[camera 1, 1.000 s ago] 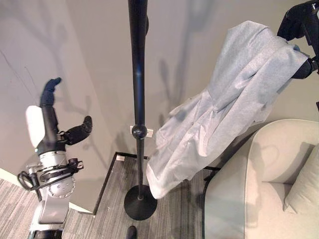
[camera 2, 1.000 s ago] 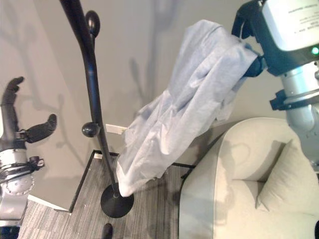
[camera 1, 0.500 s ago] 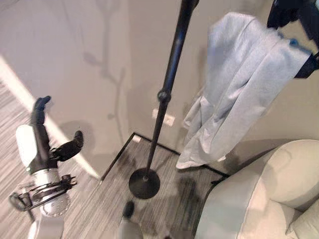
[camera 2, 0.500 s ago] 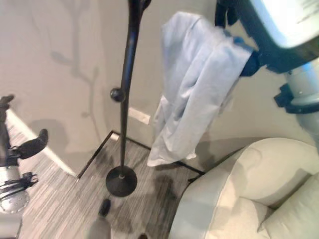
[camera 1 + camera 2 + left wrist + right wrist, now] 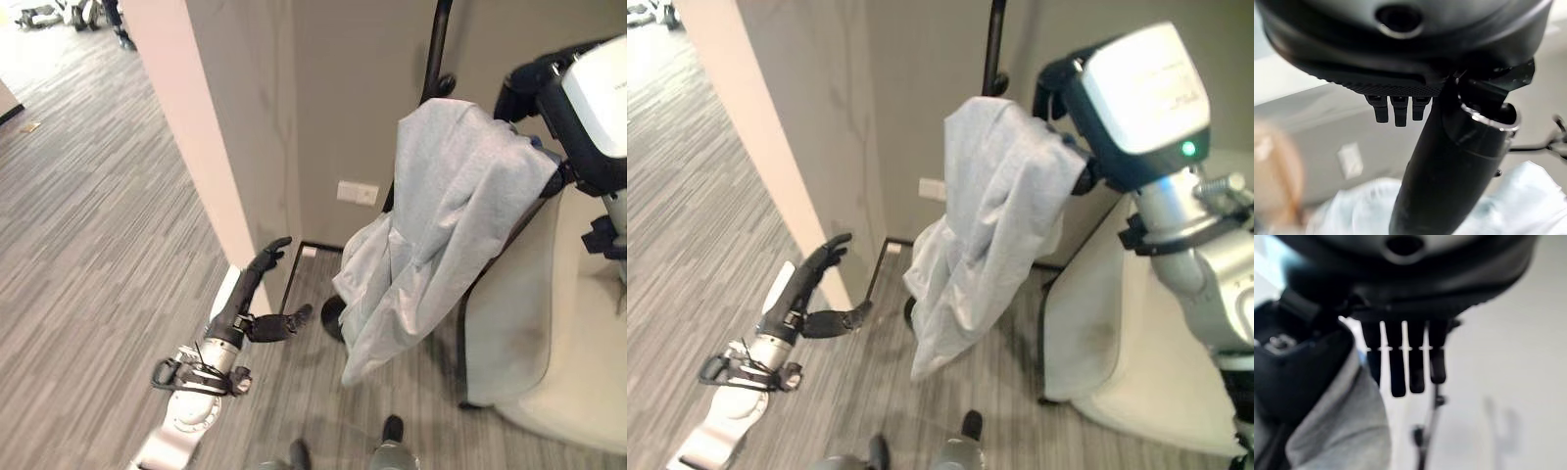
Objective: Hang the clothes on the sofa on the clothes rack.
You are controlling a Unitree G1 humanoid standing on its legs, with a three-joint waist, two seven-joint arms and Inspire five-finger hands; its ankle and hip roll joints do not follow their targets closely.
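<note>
Over the grey striped floor point(image 5: 88, 196) at the far left, the left hand point(image 5: 257, 299) hangs low with its fingers straight and spread and its thumb standing out to the side, holding nothing; just past it rises a beige wall corner point(image 5: 211, 147) with a white wall socket point(image 5: 357, 193) on the grey face beyond; further right stands the black clothes rack point(image 5: 436, 49), its pole going up past a round knob and its round base partly hidden on the floor behind the cloth; the light grey garment point(image 5: 441, 206) hangs in front of that pole, draped over the right hand point(image 5: 1058, 93), which is raised beside the rack; the cloth lies across the thumb side of that hand while its fingers point(image 5: 1405, 362) are bent over toward the thumb, closed on the fabric; the garment's lower end dangles above the floor near the rack's base; at the far right sits the cream sofa point(image 5: 573, 343), apart from the garment.
</note>
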